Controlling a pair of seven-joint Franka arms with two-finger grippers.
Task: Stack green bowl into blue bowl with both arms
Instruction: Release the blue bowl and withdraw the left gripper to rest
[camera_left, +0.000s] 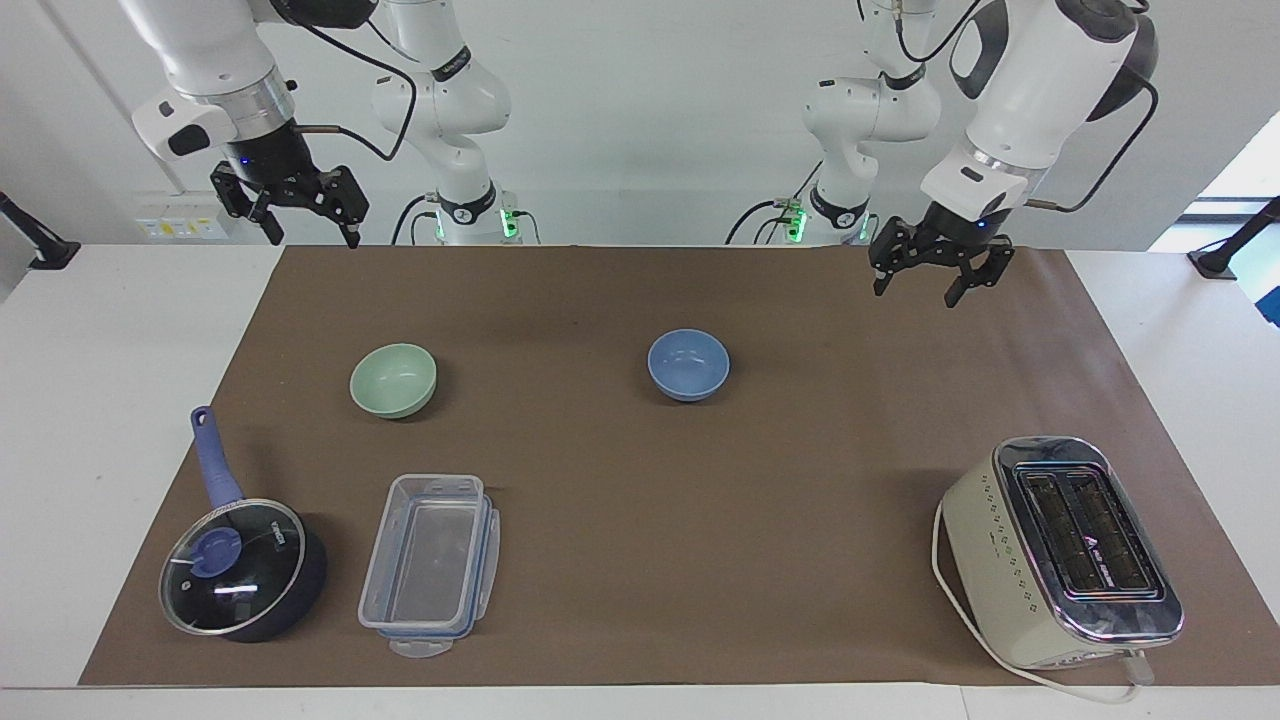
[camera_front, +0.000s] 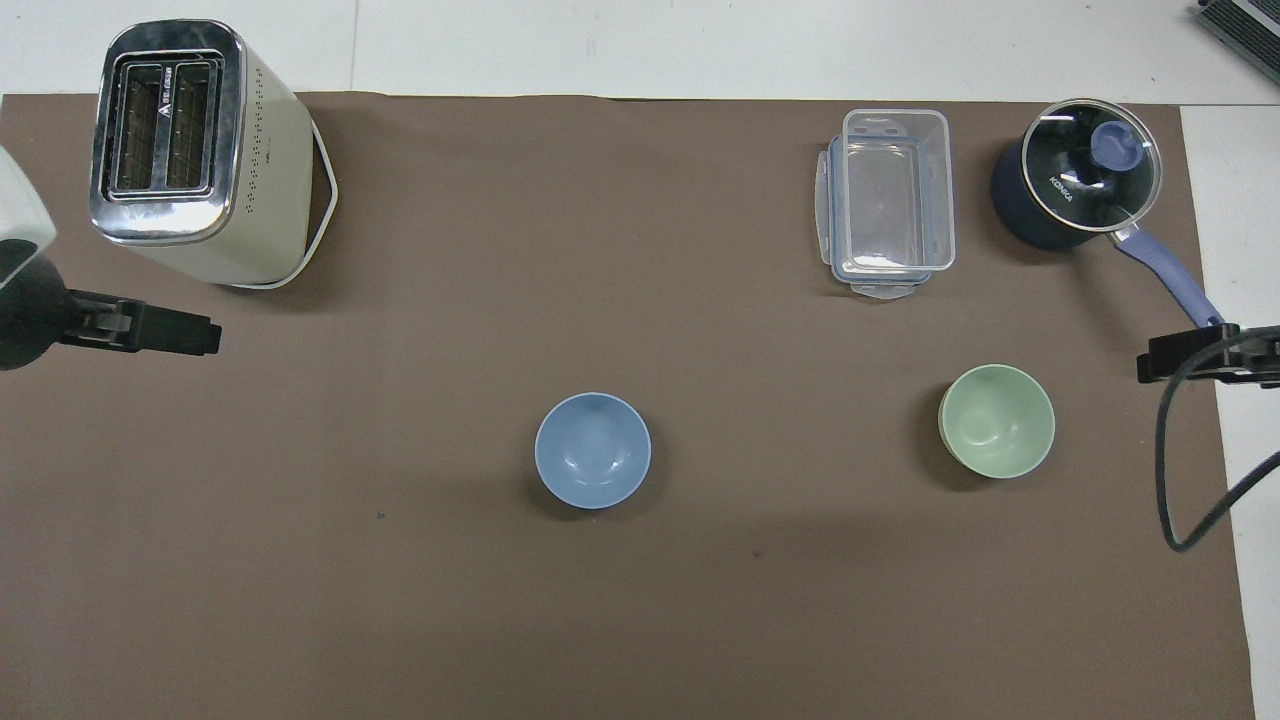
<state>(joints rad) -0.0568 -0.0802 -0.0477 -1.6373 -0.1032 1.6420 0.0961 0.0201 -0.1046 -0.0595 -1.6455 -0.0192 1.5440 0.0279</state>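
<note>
The pale green bowl (camera_left: 393, 380) (camera_front: 996, 421) sits upright on the brown mat toward the right arm's end. The blue bowl (camera_left: 688, 364) (camera_front: 593, 450) stands alone near the mat's middle, well apart from it. My left gripper (camera_left: 936, 288) (camera_front: 190, 336) hangs open and empty in the air over the mat, toward the left arm's end, away from the blue bowl. My right gripper (camera_left: 305, 228) (camera_front: 1165, 358) waits raised over the mat at its own end, open, holding nothing.
A cream toaster (camera_left: 1060, 550) (camera_front: 190, 150) stands far from the robots at the left arm's end. A clear plastic container (camera_left: 430, 555) (camera_front: 890, 200) and a dark-blue lidded saucepan (camera_left: 240, 570) (camera_front: 1075, 185) sit farther from the robots than the green bowl.
</note>
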